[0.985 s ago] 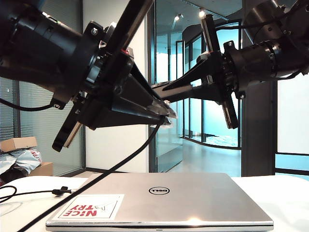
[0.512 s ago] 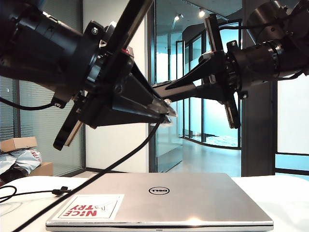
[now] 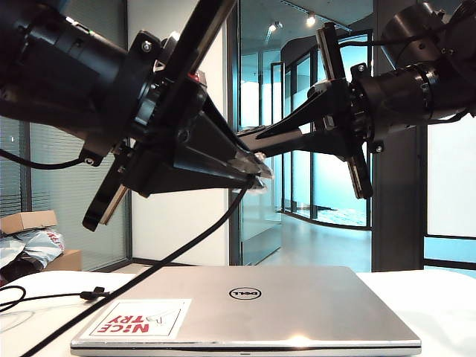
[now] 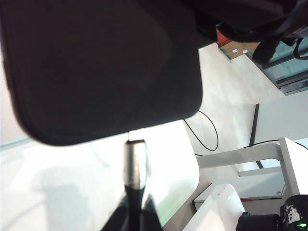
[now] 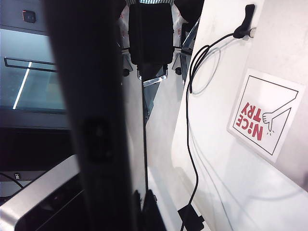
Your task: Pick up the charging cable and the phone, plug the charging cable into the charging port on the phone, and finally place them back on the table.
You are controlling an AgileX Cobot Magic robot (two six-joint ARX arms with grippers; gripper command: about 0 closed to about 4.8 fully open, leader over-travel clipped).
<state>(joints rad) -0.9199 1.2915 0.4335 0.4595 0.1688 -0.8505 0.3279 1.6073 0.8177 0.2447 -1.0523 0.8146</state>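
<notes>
**Plug held at the phone's edge, both lifted above the table**

The left gripper (image 3: 259, 177) is closed on the silver-white plug (image 4: 134, 161) of the long thin black charging cable (image 3: 171, 260). From its fingertips the cord hangs down and away, and the small black clip (image 3: 91, 294) lies far below on the plain white table (image 3: 439, 312).

Directly ahead of those fingertips the flat black phone (image 4: 101, 67) in its matte case is seen. The plug tip meets its short edge; whether it is seated cannot be told.

The right gripper (image 3: 249, 135) is clamped on the phone, which stands out straight beyond its fingers, edge-on to its wrist camera.

Below both grippers, well apart from them, a closed silver laptop (image 3: 297, 305) with a red-and-white sticker (image 3: 140, 318) lies on the table.
</notes>
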